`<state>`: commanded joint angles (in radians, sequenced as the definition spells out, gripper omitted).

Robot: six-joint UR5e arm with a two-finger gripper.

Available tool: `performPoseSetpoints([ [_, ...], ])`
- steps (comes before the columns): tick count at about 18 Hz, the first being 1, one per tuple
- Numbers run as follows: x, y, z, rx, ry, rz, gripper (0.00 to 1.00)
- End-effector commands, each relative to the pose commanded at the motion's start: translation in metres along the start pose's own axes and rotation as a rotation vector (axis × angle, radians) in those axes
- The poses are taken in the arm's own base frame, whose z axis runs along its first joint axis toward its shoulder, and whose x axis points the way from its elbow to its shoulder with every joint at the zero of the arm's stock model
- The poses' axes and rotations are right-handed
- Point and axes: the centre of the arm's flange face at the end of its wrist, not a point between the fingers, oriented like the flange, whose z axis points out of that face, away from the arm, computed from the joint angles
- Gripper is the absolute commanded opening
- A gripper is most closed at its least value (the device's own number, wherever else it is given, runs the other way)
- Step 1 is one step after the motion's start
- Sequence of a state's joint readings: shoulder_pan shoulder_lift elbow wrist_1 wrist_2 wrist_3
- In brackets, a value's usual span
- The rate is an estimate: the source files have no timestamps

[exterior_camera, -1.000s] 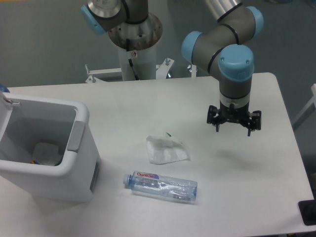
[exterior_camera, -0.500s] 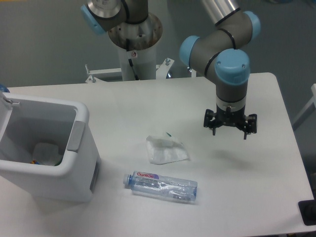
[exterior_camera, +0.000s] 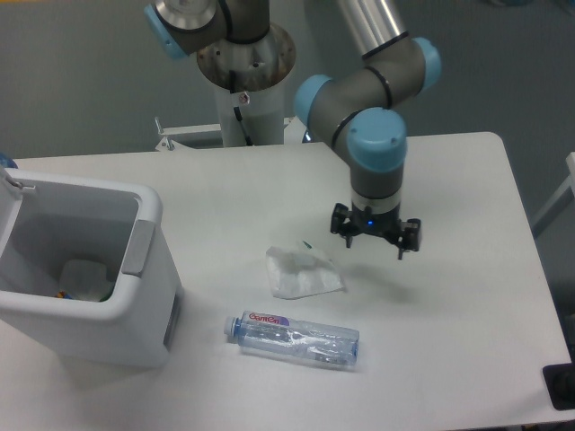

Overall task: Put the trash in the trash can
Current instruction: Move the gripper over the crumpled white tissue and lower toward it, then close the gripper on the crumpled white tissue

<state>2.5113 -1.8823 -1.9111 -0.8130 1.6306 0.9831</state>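
Tool (exterior_camera: 375,244) spread wide — just right of wrapper (exterior_camera: 303,271)

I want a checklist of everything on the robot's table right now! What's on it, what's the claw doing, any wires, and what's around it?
Surface: white table, rounded corners.
Job's things: crumpled wrapper lying on the table near the middle; crushed clear bottle on its side in front of it, blue cap pointing at the bin; white trash can at the left, lid open, something already inside.
Clutter: nothing seen.
Grippers: gripper hangs above the table just right of the wrapper, jaws open, holding nothing.
Cables: a thin dark cable on the arm's white pedestal.
Surroundings: grey floor; a dark object at the lower right edge, unclear what.
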Motion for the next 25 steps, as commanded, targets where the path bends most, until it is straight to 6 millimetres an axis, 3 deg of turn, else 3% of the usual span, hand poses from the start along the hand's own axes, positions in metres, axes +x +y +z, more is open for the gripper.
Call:
performPoseSetpoints([
  [3,0.046,0.001,0.016,-0.026,0.046,0.129,1.00],
  [6,0.043,-0.010,0.019,-0.010,0.050,0.280,1.00],
  [11,0.043,-0.020,0.016,0.000,0.039,0.300,1.00],
  [13,0.044,-0.024,0.024,-0.006,0.051,0.282,1.00],
  [15,0.050,-0.031,0.036,-0.018,0.070,0.289,0.83],
  [17,0.054,-0.032,0.039,-0.023,0.081,0.293,0.77],
  [19,0.055,-0.032,0.040,-0.026,0.088,0.283,0.55],
  [22,0.057,-0.034,0.039,-0.025,0.086,0.241,0.00],
  [25,0.052,-0.037,0.027,-0.013,0.063,0.238,0.00],
])
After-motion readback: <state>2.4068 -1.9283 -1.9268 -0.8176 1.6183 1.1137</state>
